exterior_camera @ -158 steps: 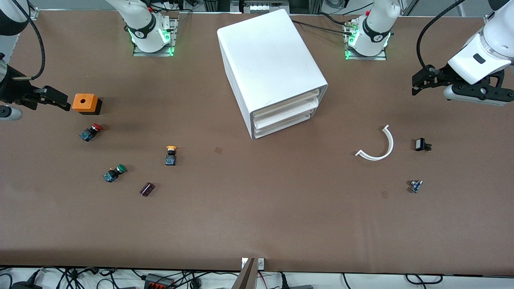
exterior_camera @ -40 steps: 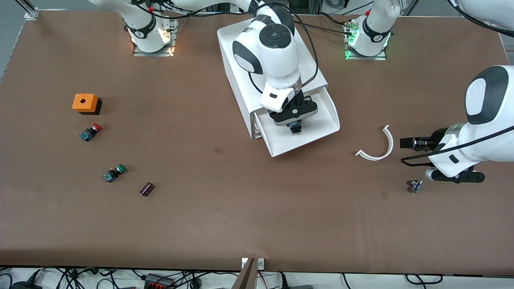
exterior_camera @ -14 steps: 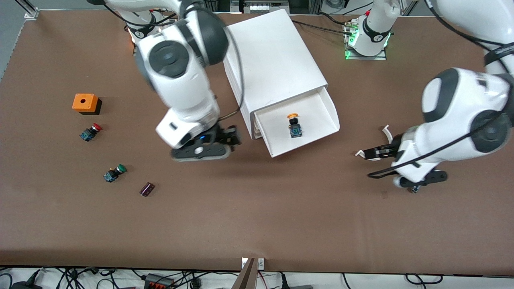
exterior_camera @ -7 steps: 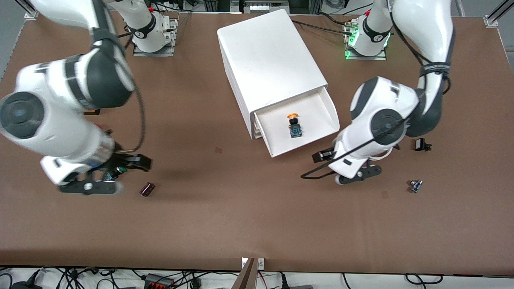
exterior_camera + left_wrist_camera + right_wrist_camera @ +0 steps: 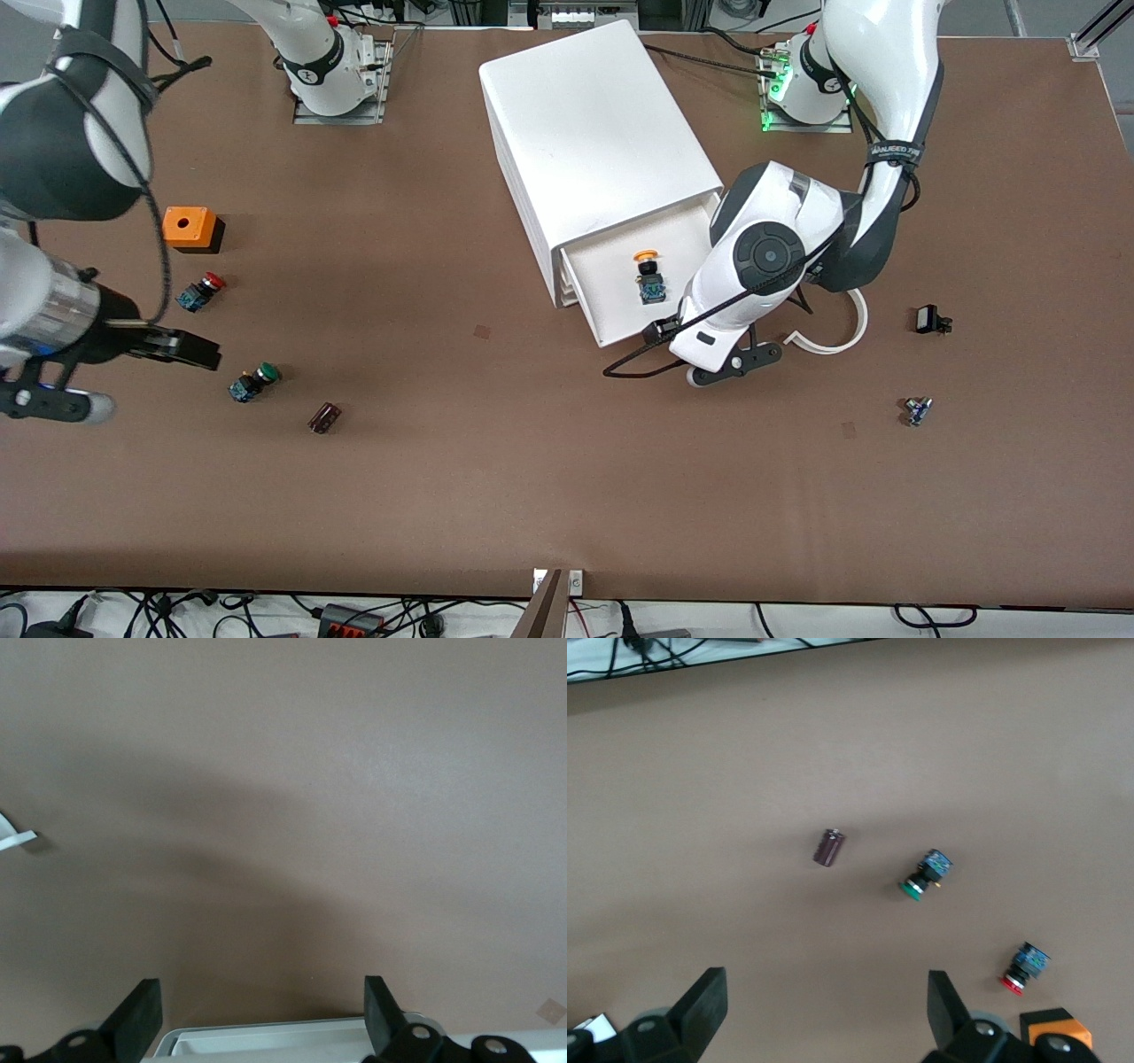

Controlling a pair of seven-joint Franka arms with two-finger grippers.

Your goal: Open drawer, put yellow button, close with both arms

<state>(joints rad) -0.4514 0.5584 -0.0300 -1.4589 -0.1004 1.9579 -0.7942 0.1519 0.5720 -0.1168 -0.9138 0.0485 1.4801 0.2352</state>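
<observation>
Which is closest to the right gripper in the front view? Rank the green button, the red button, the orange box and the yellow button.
From the right gripper:
1. Green button, just beside it.
2. Red button, farther from the camera.
3. Orange box, farther still.
4. Yellow button, in the open drawer.

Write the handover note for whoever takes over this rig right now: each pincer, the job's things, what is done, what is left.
Left pincer: open, empty, at the open drawer's front edge.
Right pincer: open, empty, over the table near the green button.
Yellow button: lies in the drawer.
Done: drawer opened, button in.
Left: push the drawer shut.
</observation>
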